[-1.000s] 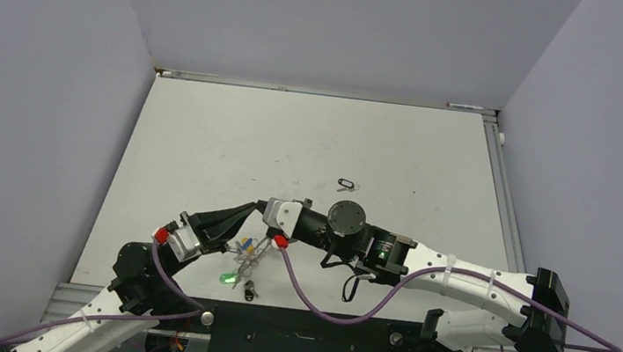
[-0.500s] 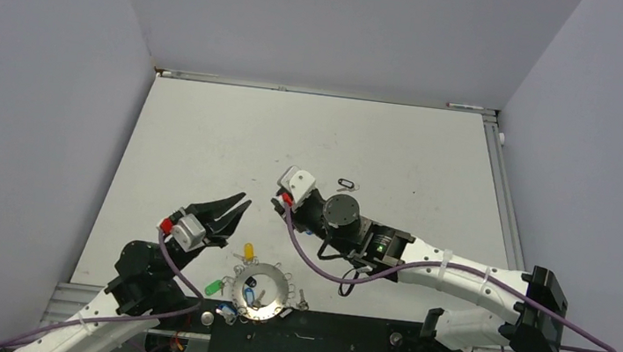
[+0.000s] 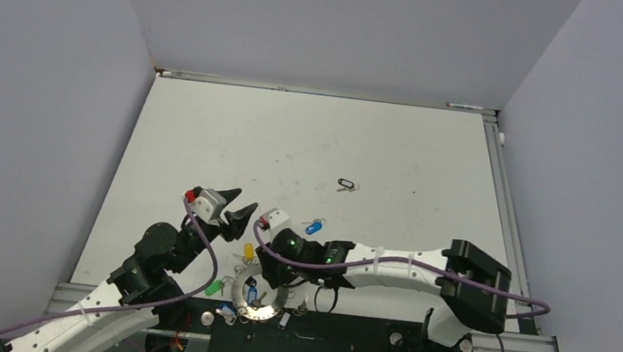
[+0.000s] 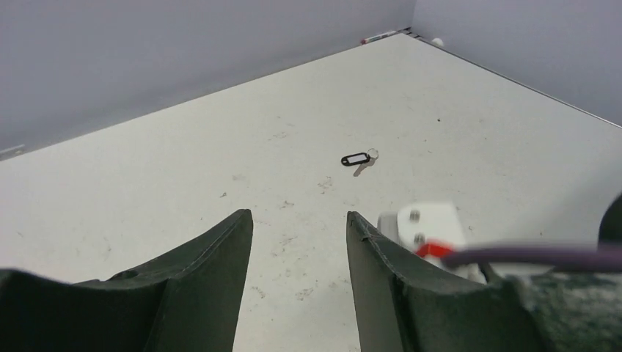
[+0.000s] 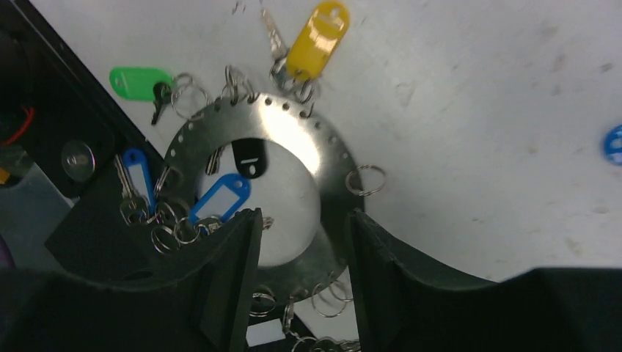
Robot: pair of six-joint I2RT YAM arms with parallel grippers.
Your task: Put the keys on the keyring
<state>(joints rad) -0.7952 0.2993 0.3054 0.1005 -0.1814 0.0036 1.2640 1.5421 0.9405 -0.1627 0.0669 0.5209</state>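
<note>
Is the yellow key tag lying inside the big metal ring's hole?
No, the yellow key tag lies outside the metal ring, past its rim on the table.

keyring [image 5: 293,125] lower rim hidden behind right hand [image 5: 302,214]; blue key [image 5: 613,145] cut off at view's edge

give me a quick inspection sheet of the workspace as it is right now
surface: white table, scuffed, dark specks
job's things: keyring flat at the near edge, partly over the black rail; yellow key, green key and blue keys clustered at it; loose blue key and black key lie apart from it
clutter: pen-like thing at the far edge, too small to tell
grippers: left gripper open, empty, over bare table; right gripper open over the keyring
cables: purple cable along each arm
surroundings: plain grey walls
</note>
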